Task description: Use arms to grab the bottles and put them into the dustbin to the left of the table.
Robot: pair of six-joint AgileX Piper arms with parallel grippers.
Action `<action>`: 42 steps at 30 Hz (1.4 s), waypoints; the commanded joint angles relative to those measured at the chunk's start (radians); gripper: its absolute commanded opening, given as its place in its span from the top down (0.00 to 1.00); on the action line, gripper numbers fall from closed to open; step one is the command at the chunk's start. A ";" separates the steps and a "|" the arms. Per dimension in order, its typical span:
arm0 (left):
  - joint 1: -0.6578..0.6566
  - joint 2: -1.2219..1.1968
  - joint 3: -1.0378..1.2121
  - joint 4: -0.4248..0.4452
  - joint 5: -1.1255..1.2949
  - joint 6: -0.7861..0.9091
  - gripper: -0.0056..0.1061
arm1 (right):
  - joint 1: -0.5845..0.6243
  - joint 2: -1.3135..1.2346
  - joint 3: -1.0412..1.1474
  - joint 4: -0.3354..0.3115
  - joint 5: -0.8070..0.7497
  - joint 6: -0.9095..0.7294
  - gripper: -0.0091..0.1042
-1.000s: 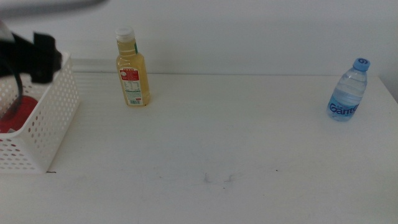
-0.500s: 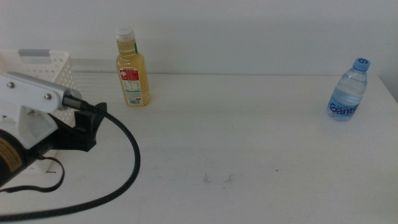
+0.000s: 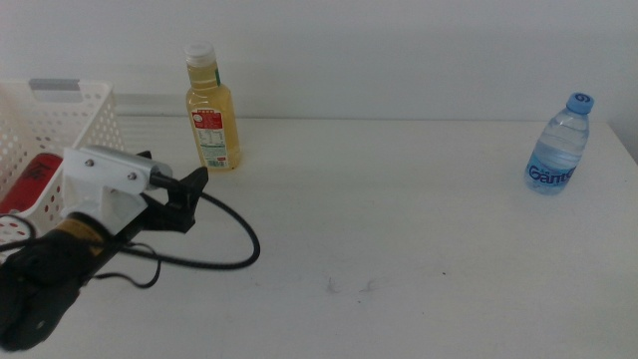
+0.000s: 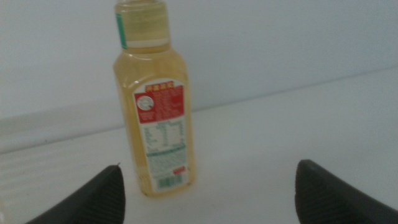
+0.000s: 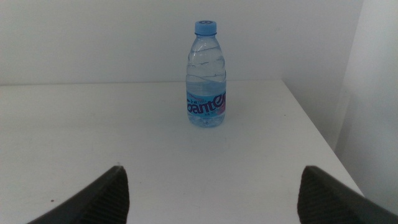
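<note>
bottles status: red soda can point(image 3: 38, 176) already lying inside the white dustbin point(image 3: 85, 105) at the left edge of the worktop point(image 3: 399, 219), so one of three looks done. two left. yellow-liquid bottle point(image 3: 211, 108) with the white cap standing upright near the back of the worktop, just right of the dustbin, untouched. clear water bottle point(image 3: 558, 146) with the blue cap upright way over at the far right, well apart from everything else, also untouched.

left gripper point(image 3: 184, 194) out over the worktop between the dustbin and the yellow one, white bracket and a loop of black cable trailing behind it. pointed toward that bottle but not reaching it yet. from the wrist view, left gripper point(image 4: 208, 190) spread wide, jaws far apart at the corners with the yellow bottle point(image 4: 153, 106) sitting off toward one jaw instead of centred in the gap. nothing held, nothing touched.

right gripper point(image 5: 211, 186) not visible in the middle view, waiting somewhere short of the water bottle point(image 5: 206, 76). also spread wide, empty, bottle framed pretty much dead centre but well ahead of the jaws.

best guess at the step in hand: lining up on the yellow bottle, needs some sideways correction before closing.
</note>
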 commanded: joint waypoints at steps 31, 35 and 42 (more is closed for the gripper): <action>-0.087 0.432 -0.578 -0.182 0.213 0.026 0.11 | -0.008 -0.004 0.004 -0.003 -0.006 -0.007 0.14; -0.087 0.447 -0.610 -0.190 0.235 0.024 0.11 | -0.008 -0.004 0.004 -0.003 -0.006 -0.007 0.14; -0.087 0.515 -0.715 -0.212 0.264 0.019 0.11 | -0.008 -0.004 0.004 -0.003 -0.006 -0.007 0.14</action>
